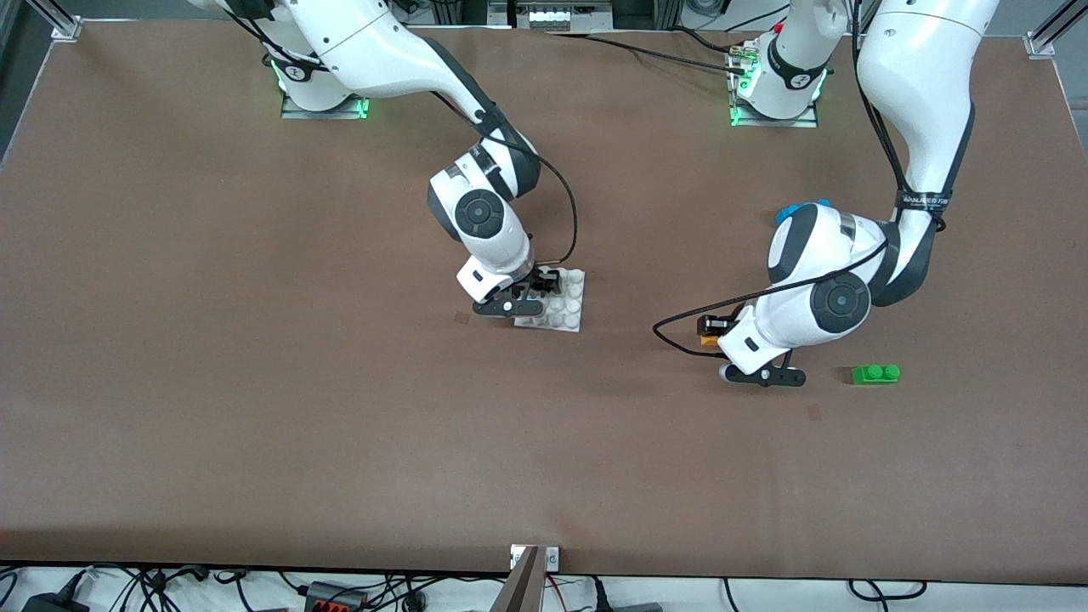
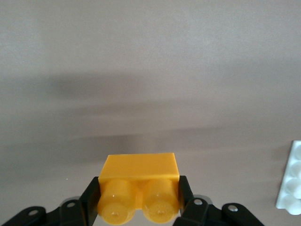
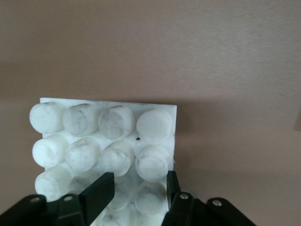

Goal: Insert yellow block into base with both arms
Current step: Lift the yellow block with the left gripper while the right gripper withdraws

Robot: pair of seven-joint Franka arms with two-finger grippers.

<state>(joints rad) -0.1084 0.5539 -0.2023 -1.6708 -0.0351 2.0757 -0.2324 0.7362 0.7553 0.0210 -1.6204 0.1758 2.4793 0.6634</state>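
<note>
My left gripper (image 1: 712, 331) is shut on the yellow block (image 1: 709, 340), well above the table toward the left arm's end. In the left wrist view the yellow block (image 2: 139, 181) sits between the two black fingers (image 2: 90, 200), its two studs facing the camera. The white base (image 1: 561, 304) lies flat on the table near the middle. My right gripper (image 1: 534, 293) is down on the base's edge. In the right wrist view its fingers (image 3: 101, 193) grip the base (image 3: 103, 136) across two studs, one finger outside its edge.
A green two-stud brick (image 1: 875, 374) lies on the table beside the left gripper, nearer the front camera. A blue brick (image 1: 797, 209) is mostly hidden by the left arm's wrist. The base's edge also shows in the left wrist view (image 2: 291, 183).
</note>
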